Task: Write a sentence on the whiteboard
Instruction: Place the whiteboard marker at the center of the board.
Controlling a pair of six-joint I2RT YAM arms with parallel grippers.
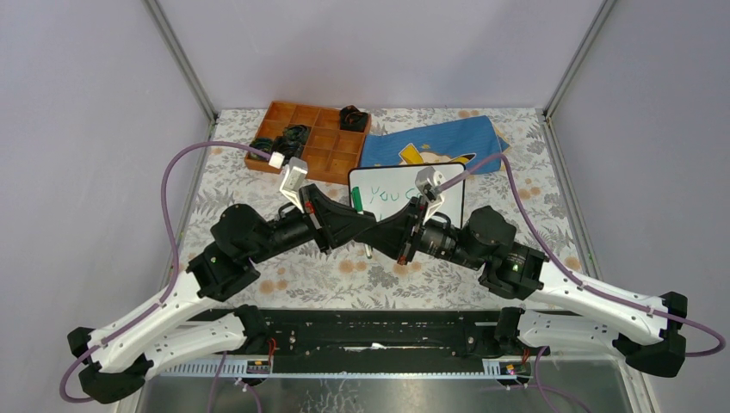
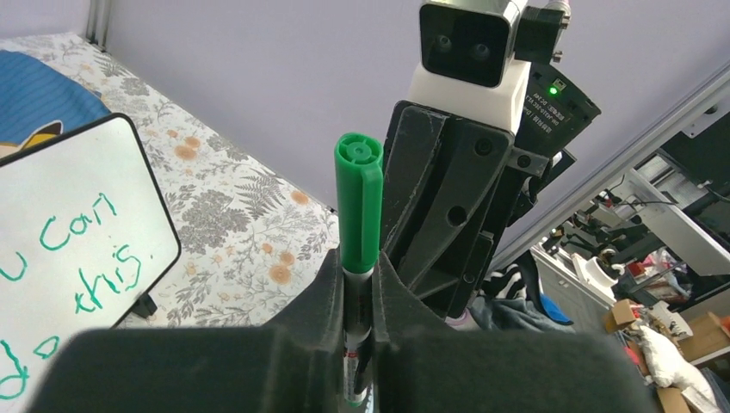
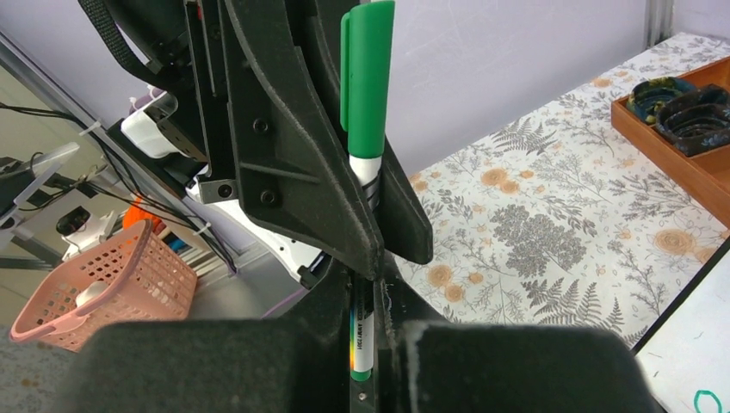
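The whiteboard [image 1: 396,178] stands near the middle of the counter [image 1: 344,275], just in front of a blue cloth [image 1: 439,142] and to the right of a wooden tray [image 1: 310,142] with compartments. In the top view the two arms cross before it and hide a part of its face. The sentence [image 2: 77,249] is on the board in green. The left wrist view shows "can" and "this." with a full stop, and pieces of the other words at the edge of the picture, so I judge that the writing itself is finished. The green marker [image 2: 359,206] is held in the air in front of the board, with its cap on, and both hands have it. The left hand [image 2: 358,284] is clamped on the white barrel just under the cap, and the right hand [image 3: 366,297] is closed on the barrel further along, where the label is printed. The step in hand seems to be the closing one, either a handover of the capped marker or its putting away, and I cannot tell which. The next move calls for one hand to let go while the other keeps a firm grip, because the two hands are very close together. Then the marker must be carried aside without knocking the light board off its small feet.
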